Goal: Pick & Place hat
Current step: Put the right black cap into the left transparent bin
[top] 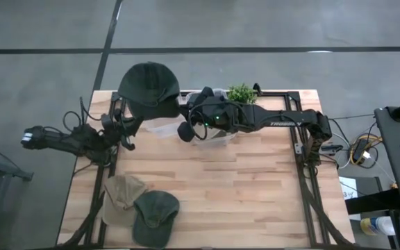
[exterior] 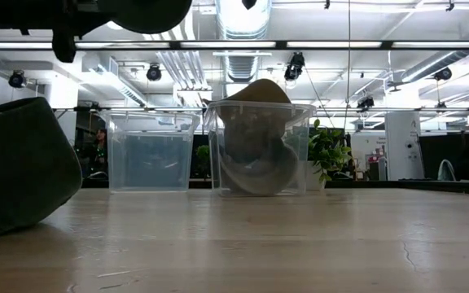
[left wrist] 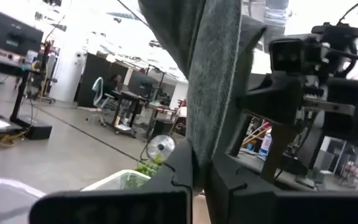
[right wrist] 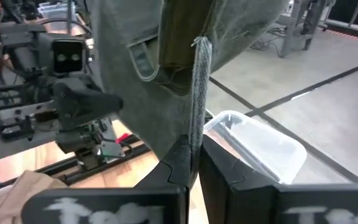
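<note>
A dark green hat [top: 148, 83] is held high above the table's far left part by both grippers; its underside shows at the top of the low view [exterior: 149, 12]. My left gripper [top: 132, 114] reaches it from the left and my right gripper [top: 183, 105] from the right, and both are shut on its cloth. In the left wrist view the hat [left wrist: 213, 74] rises past the fingers, as it does in the right wrist view [right wrist: 166, 50]. A tan hat [exterior: 259, 146] lies inside a clear bin [exterior: 300, 122]. My left gripper pinches the hat's rim cloth [left wrist: 199, 146] between its two fingers, coming from the table's left side. The hat is lifted clear of the table. My right gripper pinches a thin edge of the hat's rim [right wrist: 196, 134] between its two fingers, coming from the table's right side. The hat is lifted clear and spreads away beyond the fingers.
Two clear bins stand side by side at the far side, one [top: 164, 128] under the held hat and one [top: 214, 135] beside it. A small plant [top: 242, 92] stands just right of the right-hand bin. A tan hat [top: 120, 194] and a green hat [top: 155, 212] lie near the near left edge.
</note>
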You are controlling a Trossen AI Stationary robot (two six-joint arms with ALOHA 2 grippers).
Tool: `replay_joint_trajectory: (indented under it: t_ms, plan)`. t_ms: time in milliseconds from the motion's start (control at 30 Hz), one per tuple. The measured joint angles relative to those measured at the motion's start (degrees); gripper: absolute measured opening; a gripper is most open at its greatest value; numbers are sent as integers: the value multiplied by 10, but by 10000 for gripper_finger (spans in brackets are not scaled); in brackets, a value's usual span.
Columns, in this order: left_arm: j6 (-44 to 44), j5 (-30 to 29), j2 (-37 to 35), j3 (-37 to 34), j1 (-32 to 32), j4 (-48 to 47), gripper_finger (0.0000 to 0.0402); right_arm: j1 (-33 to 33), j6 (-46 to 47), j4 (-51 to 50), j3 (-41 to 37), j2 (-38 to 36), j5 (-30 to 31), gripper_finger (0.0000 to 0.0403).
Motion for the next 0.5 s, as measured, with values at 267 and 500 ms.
replay_joint_trajectory:
  t_ms: [267,500]
  plan:
    - [-83,-24,-3,0,-1,-11,7,8,-44,-51,0,-14,-5,74]
    - [-105,-94,-5,0,-1,-19,7,17,-63,-116,-1,-47,4,150]
